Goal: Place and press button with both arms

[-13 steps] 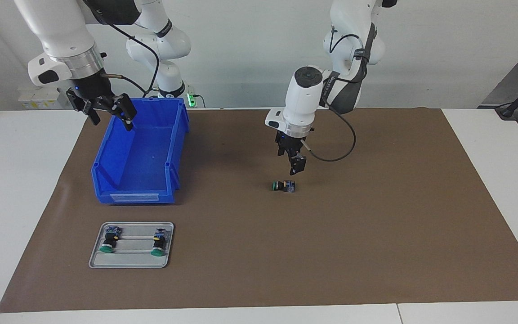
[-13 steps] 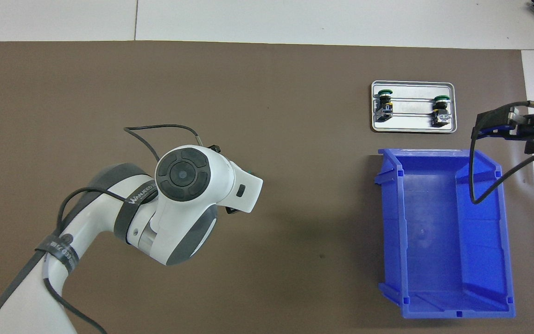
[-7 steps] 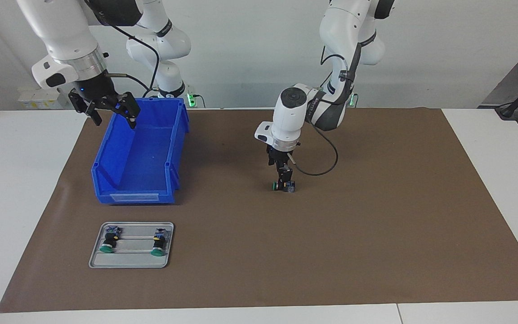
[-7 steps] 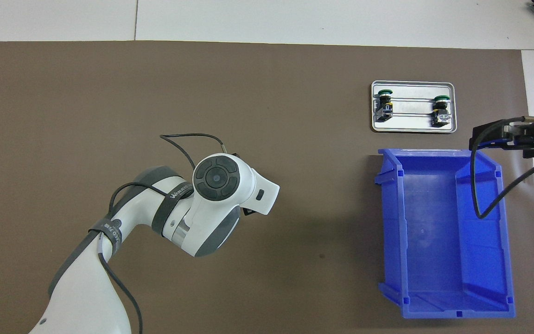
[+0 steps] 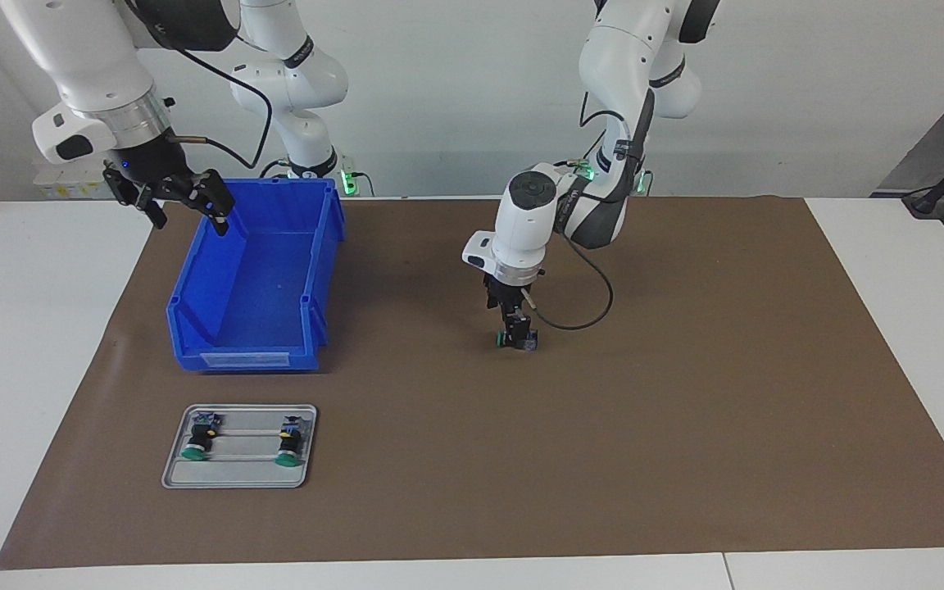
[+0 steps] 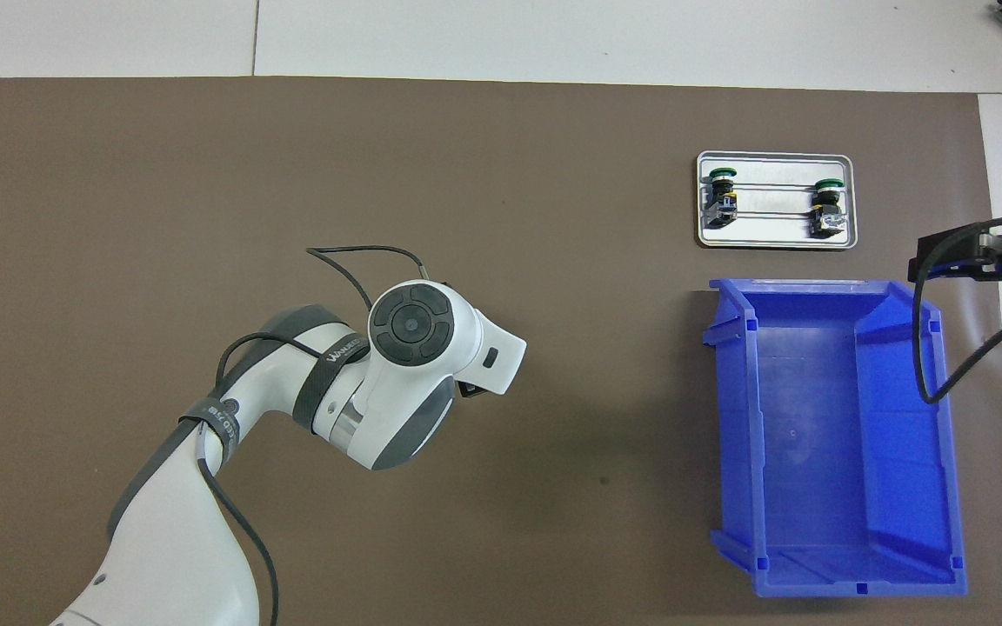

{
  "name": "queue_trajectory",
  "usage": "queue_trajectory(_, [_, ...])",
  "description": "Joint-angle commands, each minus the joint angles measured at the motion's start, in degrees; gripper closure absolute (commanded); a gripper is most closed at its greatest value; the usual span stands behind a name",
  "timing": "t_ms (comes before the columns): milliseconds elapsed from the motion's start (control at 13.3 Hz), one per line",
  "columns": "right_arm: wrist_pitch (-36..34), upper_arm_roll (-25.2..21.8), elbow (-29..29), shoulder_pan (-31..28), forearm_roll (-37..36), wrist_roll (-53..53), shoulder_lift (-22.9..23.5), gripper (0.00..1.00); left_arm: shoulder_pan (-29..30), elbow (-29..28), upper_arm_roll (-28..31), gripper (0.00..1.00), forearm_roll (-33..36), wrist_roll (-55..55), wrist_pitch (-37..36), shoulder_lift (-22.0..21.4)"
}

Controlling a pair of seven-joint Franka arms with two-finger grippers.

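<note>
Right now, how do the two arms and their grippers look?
Both arms are white, rounded and jointed, with dark grey bands and loose black cables. The left arm bears a dark round cap and lettering. The left gripper and right gripper are black, two-fingered.

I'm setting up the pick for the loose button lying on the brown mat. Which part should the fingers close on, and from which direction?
Probably the black body of the button, from straight above. It lies on its side on the mat, green cap toward the right arm's end, so the body's flanks are free. The left gripper is already down over it.
</note>
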Motion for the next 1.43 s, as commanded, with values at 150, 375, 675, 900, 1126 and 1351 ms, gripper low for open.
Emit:
queue_trajectory(150, [0.48,3.76,-2.72,-4.77,0.7,-2.25,-1.72,0.0,-1.22,0.79,1.04,0.06,0.04,0.48,3.18,2.29])
queue_trajectory(375, [0.04,3.94,-2.72,-4.16,0.7,-2.25,-1.98,0.0,-1.22,0.79,1.04,0.06,0.04,0.65,3.8,3.17])
queue_trajectory(675, [-1.54,4.12,-0.8,-3.98,0.52,-2.51,-1.63,0.0,-1.04,0.35,1.04,0.08,0.48,2.14,3.28,3.17])
queue_trajectory(900, [-2.07,4.12,-0.87,-4.07,0.08,-3.57,-1.63,0.0,-0.78,0.26,1.04,0.08,0.48,4.16,2.83,3.17])
queue_trajectory(1126, [-1.81,4.12,-0.96,-3.98,-0.89,-3.66,-1.63,0.0,-1.13,0.18,1.13,0.08,0.57,5.3,1.87,3.08])
queue_trajectory(1351, [-2.07,4.12,-1.14,-3.98,-1.06,-5.32,-1.8,0.0,-1.13,-0.09,1.13,0.08,0.57,5.93,1.43,2.99])
